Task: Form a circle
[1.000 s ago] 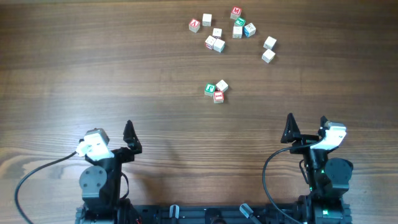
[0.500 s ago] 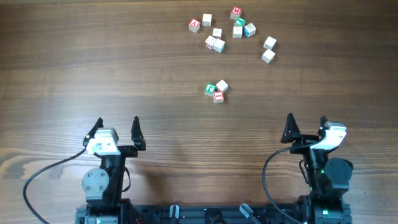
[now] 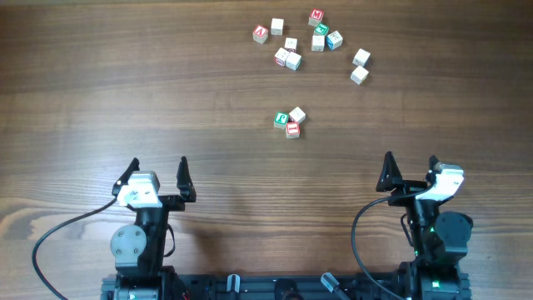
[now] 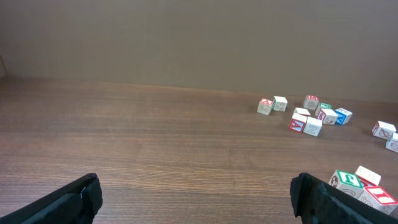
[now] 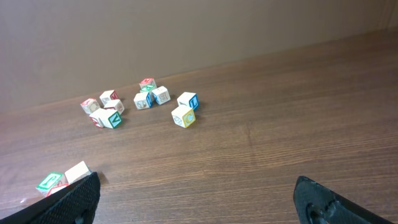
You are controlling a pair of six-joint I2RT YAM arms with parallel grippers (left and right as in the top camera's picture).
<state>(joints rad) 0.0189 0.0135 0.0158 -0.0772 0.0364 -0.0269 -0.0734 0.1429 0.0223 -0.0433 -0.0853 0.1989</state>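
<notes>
at the near edge of the table (image 3: 100, 83), the left pincer (image 3: 157, 164) stands squared to the work, both fingers pointing forward and spread wide with nothing between them. a second ago it was twisted to one side, only one finger showing clearly from above; half a second ago it had already reached the present pose. the right pincer (image 3: 410, 158) is unchanged: wide, empty, parked. no cube has shifted in that time.

assessment: the left arm appears to have finished lining up and is ready to reach out. neither arm touches a cube at present.

ahead of both pincers, to the right of the left one and to the left of the right one, well apart from each, sits the circle (image 3: 290, 122). it is three cubes touching or nearly so: one green-faced, one plain, one red-faced. assessment: this is a start only, no ring, and more cubes must be brought in.

further ahead, beyond that clump, lies the loose scatter (image 3: 308, 46) of like cubes, near the far side of the table and closer to the right pincer's line than the left's.

surface: dark wood grain, matt, bare between pincers and clump. room: the wrist views show a plain brownish wall (image 4: 186, 37) behind the far edge; nothing else can be made out.
</notes>
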